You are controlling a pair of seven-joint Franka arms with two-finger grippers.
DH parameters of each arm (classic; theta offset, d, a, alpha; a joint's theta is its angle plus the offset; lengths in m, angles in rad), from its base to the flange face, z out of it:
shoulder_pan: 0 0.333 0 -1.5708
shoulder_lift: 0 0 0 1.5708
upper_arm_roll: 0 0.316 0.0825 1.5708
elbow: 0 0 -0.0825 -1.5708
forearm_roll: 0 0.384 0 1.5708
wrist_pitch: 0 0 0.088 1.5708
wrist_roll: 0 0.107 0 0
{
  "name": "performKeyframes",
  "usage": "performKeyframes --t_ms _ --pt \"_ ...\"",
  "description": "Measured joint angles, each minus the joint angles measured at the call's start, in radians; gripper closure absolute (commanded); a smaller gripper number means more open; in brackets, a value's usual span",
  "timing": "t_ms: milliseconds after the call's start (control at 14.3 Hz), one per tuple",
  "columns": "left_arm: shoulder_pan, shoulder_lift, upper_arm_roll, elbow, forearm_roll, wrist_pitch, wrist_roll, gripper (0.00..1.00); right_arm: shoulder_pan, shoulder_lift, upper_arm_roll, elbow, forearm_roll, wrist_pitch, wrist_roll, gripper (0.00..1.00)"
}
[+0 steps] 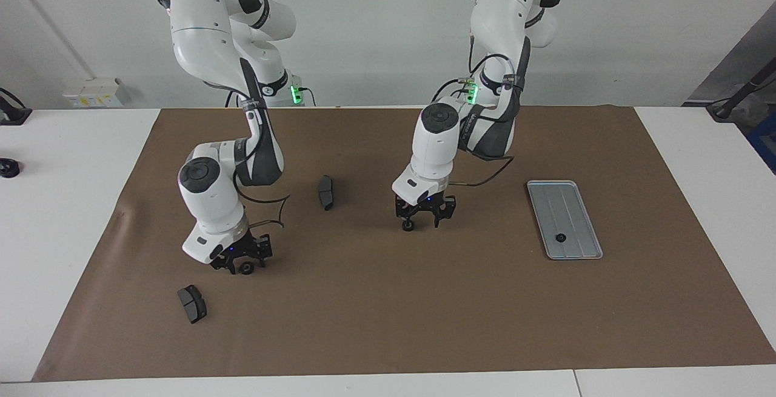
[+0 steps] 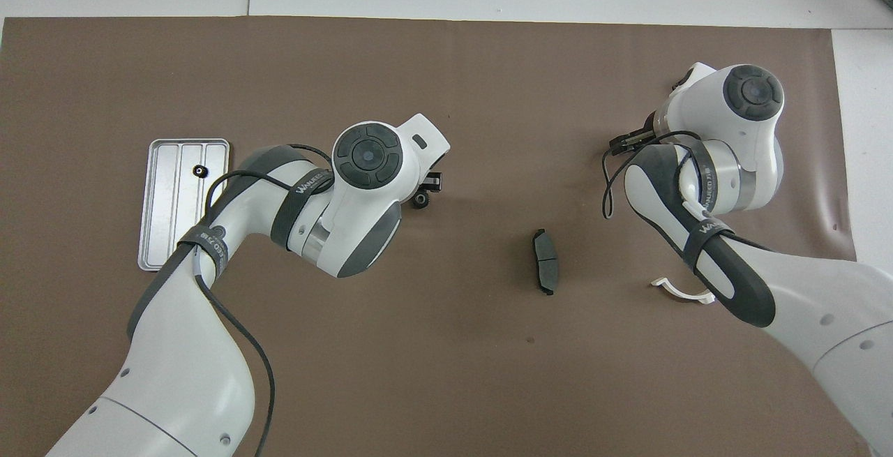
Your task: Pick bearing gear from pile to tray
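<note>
Black ring: small round gear (image 1: 408, 226) under left gripper (image 1: 422, 222), mid-bench.
Carry: level, lower inside grooved silver tray (image 1: 564, 218).
Right gripper (image 1: 239, 265): open over another black ring (image 1: 247, 268).

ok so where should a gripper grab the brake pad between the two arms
Probably pinch the brake pad across its thin width at mid-length, coming straight down: it is long, narrow and slightly curved, with bare mat along both long sides.
</note>
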Motion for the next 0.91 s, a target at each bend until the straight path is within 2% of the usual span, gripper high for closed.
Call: performKeyframes --t_ms 140,349,628,698,768,838,908 --pt "-0.001 0.004 0.000 0.000 0.000 0.020 0.000 0.24 -0.002 -0.005 0.001 0.001 0.001 -0.027 0.000 0.35" --pt "-0.005 0.011 -0.001 -0.003 0.000 0.043 0.000 0.24 -0.004 -0.007 0.001 0.000 0.001 -0.033 0.000 0.44" --pt "-0.013 0.033 -0.004 -0.019 0.000 0.068 0.000 0.24 -0.004 -0.009 0.002 0.000 0.003 -0.033 0.000 0.46" --pt "-0.018 0.034 -0.004 -0.023 0.000 0.069 0.000 0.24 -0.004 -0.009 0.002 0.000 0.003 -0.033 0.000 0.56" --pt "-0.023 0.034 -0.004 -0.029 0.000 0.071 0.000 0.24 -0.004 -0.009 0.002 0.000 0.003 -0.033 0.000 0.84" --pt "-0.029 0.034 -0.004 -0.035 0.000 0.072 0.000 0.24 -0.004 -0.009 0.003 0.000 0.005 -0.032 0.000 1.00" --pt "-0.032 0.034 -0.004 -0.039 0.000 0.073 0.000 0.24 -0.004 -0.011 0.005 0.000 0.006 -0.032 0.000 1.00"
